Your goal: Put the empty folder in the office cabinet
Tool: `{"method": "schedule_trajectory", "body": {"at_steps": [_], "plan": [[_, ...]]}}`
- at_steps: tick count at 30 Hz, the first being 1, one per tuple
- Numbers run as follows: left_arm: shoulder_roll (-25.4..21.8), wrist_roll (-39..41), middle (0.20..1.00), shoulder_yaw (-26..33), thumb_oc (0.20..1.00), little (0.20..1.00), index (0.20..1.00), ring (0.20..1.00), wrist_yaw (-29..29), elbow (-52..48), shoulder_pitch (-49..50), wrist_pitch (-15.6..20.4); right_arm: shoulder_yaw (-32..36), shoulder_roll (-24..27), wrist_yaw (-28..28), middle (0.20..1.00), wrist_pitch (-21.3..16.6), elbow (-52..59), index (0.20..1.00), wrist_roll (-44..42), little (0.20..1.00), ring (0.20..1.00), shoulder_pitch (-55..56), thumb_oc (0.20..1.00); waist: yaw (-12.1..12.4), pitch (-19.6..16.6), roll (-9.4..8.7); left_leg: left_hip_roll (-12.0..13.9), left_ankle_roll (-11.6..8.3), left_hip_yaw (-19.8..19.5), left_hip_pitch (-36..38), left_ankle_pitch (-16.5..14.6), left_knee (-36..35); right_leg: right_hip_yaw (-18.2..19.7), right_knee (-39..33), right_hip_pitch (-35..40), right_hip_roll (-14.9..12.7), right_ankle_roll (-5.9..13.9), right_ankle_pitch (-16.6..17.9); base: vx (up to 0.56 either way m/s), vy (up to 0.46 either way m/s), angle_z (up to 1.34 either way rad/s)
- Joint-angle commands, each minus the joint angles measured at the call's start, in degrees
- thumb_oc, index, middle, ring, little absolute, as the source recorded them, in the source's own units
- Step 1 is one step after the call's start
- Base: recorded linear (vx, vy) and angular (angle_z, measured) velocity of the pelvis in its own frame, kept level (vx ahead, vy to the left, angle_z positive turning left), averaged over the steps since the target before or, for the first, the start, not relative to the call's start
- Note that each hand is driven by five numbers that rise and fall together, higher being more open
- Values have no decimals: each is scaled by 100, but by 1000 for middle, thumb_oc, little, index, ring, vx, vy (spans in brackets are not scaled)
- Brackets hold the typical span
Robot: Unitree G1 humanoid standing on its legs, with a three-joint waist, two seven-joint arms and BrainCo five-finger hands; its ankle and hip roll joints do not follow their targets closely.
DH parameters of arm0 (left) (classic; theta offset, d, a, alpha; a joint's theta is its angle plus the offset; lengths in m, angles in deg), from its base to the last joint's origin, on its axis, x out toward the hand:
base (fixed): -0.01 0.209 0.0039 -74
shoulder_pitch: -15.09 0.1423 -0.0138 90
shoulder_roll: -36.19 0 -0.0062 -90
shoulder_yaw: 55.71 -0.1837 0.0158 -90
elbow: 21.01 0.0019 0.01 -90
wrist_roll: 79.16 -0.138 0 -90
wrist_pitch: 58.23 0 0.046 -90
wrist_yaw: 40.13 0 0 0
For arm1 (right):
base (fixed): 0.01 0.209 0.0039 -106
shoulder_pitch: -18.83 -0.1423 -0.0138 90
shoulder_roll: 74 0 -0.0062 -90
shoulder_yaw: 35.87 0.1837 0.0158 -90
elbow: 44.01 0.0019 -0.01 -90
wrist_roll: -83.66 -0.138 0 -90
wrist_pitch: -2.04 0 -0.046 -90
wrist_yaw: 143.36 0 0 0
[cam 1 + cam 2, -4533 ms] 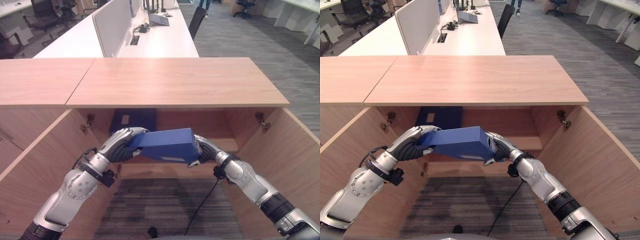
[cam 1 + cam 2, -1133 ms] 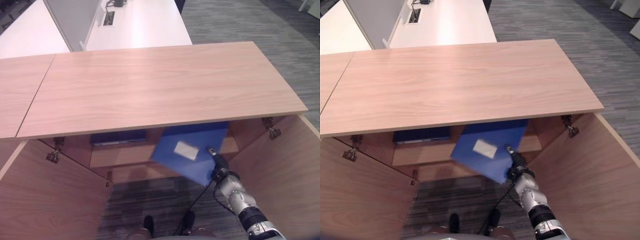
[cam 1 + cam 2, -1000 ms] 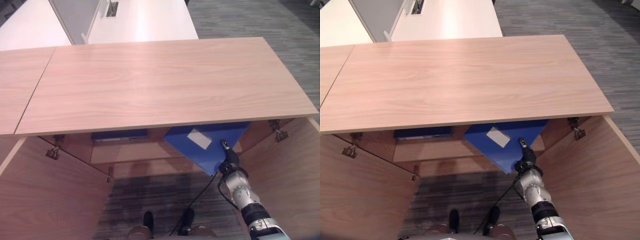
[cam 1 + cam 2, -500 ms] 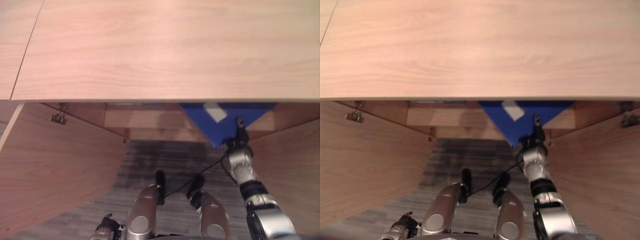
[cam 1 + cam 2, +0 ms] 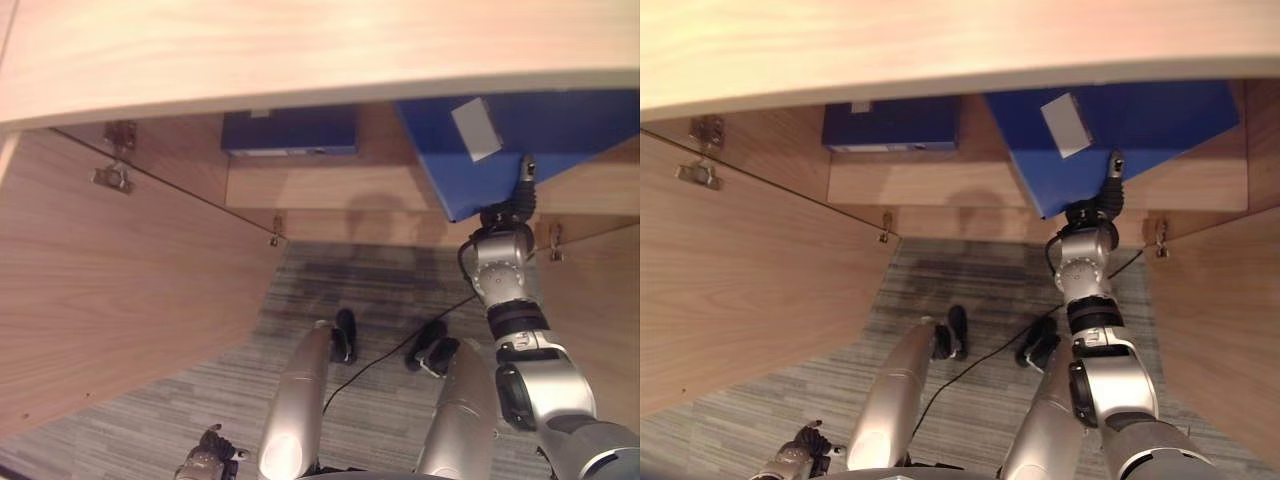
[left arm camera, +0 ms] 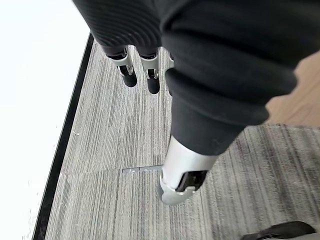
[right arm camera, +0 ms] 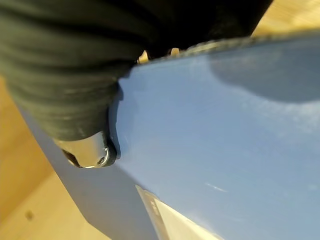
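Now the right robot hand [image 5: 1108, 195] grips the blue folder [image 5: 1140, 125] (white label up) on the cabinet shelf [image 5: 920, 183]; left robot hand [image 6: 137, 70] hangs relaxed.

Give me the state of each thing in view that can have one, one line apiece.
blue folder: closed, partly inside the cabinet, near corner jutting past the shelf edge.
right hand: gripping the blue folder's near corner, thumb on top.
left hand: hanging idle, fingers relaxed, holding nothing.
dark blue folder: closed, lying on the shelf.
left door: open.
right door: open.
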Motion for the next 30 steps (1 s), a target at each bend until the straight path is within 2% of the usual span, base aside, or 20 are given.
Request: {"method": "schedule_trajectory", "body": {"at_steps": [1, 6, 9, 15, 17, 19, 23, 30], "plan": [[-300, -94, 1000, -345, 1000, 1000, 1000, 1000, 99, 225, 503, -25, 122, 62, 124, 200, -619, 747, 200, -269, 200, 200, -122, 200, 21, -368, -64, 33, 49, -139, -32, -56, -185, 653, -150, 374, 103, -171, -505, 0, 0, 0], [-410, 64, 1000, -460, 1000, 1000, 1000, 1000, 150, 81, 432, 17, 138, 306, -69, 200, -794, 378, 200, -411, 200, 200, -702, 200, 47, -304, -32, 16, 98, -176, -187, -155, 54, 711, 57, 231, 56, -193, -563, 0, 0, 0], [-532, 331, 1000, -578, 1000, 1000, 1000, 1000, 200, -33, 383, 58, -99, 883, -376, 200, -626, -469, 200, -266, 200, 200, -1773, 200, 103, -188, -26, 10, 117, -185, -291, -225, 218, 769, 194, 135, 46, -218, -595, -31, -3, 1], [-459, 622, 1000, -881, 1000, 1000, 1000, 1000, 124, -149, 373, 9, -150, 1211, -567, 200, -516, -1661, 200, -585, 200, 200, -2774, 200, 196, -158, 69, -68, 179, -242, -523, -294, 385, 776, 369, -40, 44, -214, -663, -17, -15, 10], [-335, 461, 1000, -956, 1000, 1000, 1000, 1000, 217, -53, 404, 63, -150, 1099, -562, 200, -587, -1714, 200, -637, 200, 200, -2883, 200, 237, -162, 47, -72, 174, -261, -542, -300, 372, 728, 326, -11, 50, -184, -649, 4, -51, 3], [-448, 431, 1000, -810, 1000, 1000, 1000, 1000, 226, 77, 583, 56, -108, 1581, -568, 200, -671, -1844, 200, -761, 200, 200, -3065, 200, 395, -236, 31, -124, 146, -320, -541, -276, 299, 630, 251, 61, 25, -134, -625, 8, -94, 5], [-635, 339, 1000, -743, 1000, 1000, 1000, 1000, 288, 120, 577, 74, -295, 1886, -571, 200, -717, -1922, 200, -856, 200, 200, -3340, 200, 512, -270, 15, -161, 111, -370, -545, -233, 211, 556, 156, 127, 23, -73, -579, 8, -49, 19], [-715, 282, 1000, -799, 1000, 1000, 1000, 1000, 316, 108, 547, 109, -467, 1968, -638, 200, -704, -2035, 200, -856, 200, 200, -3489, 200, 565, -280, 1, -187, 96, -407, -593, -220, 212, 493, 159, 136, 10, -5, -534, 7, -17, 5]]}}
